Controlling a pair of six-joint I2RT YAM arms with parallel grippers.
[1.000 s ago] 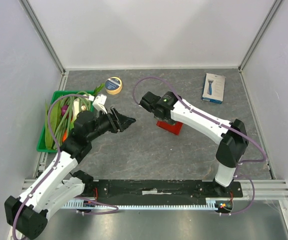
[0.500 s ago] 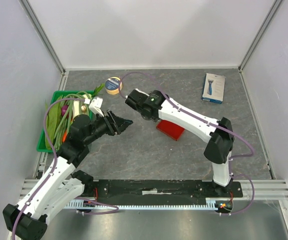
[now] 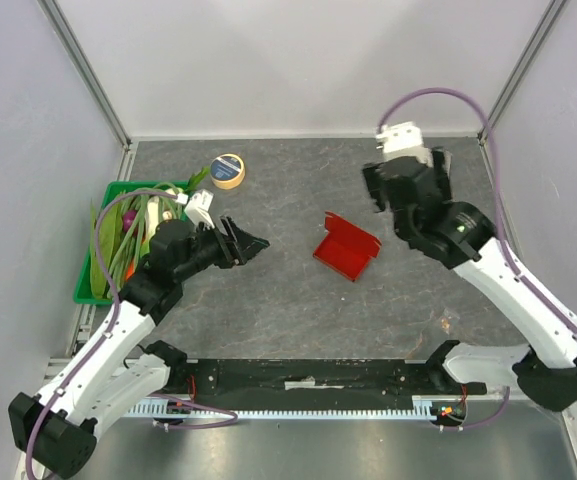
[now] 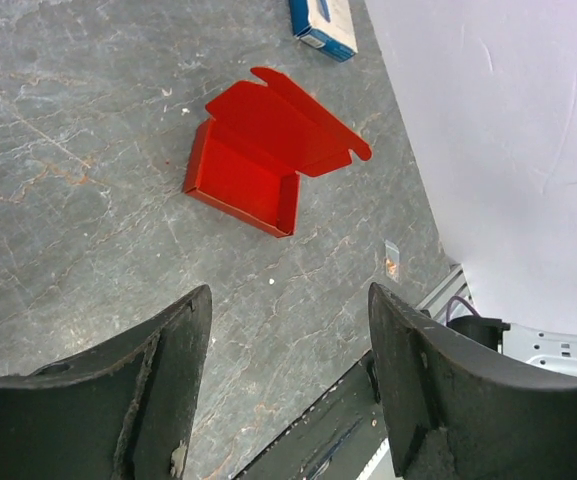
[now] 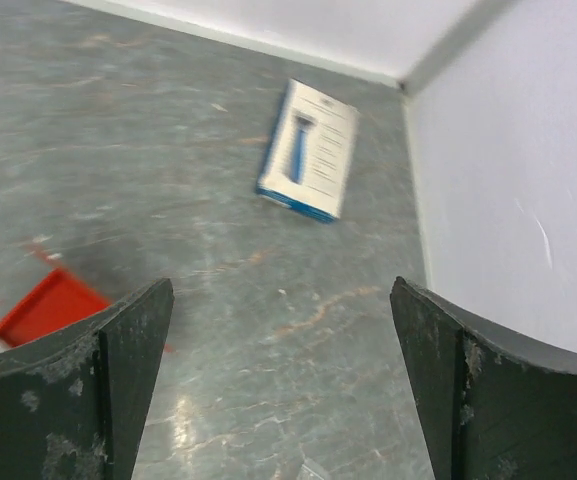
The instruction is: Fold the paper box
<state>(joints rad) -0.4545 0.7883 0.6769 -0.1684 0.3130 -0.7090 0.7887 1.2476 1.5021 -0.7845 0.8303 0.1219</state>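
The red paper box (image 3: 347,249) lies alone on the grey table, partly folded: a shallow tray (image 4: 243,175) with its tabbed lid flap standing open. No gripper touches it. My left gripper (image 3: 250,242) hovers to its left, pointing at it, jaws open and empty (image 4: 288,300). My right gripper (image 3: 408,172) is up at the back right, well away from the box, jaws spread wide and empty (image 5: 280,295). In the right wrist view only a red corner of the box (image 5: 48,305) shows at the left.
A white-and-blue retail box (image 5: 308,150) lies near the back right corner, hidden under my right wrist in the top view. A green bin (image 3: 83,285) of vegetables stands at the left, a tape roll (image 3: 228,171) behind it. Walls close three sides.
My right gripper has opened, left the red box, and swung up to the back right. The box stays on the table. The left arm has barely shifted.
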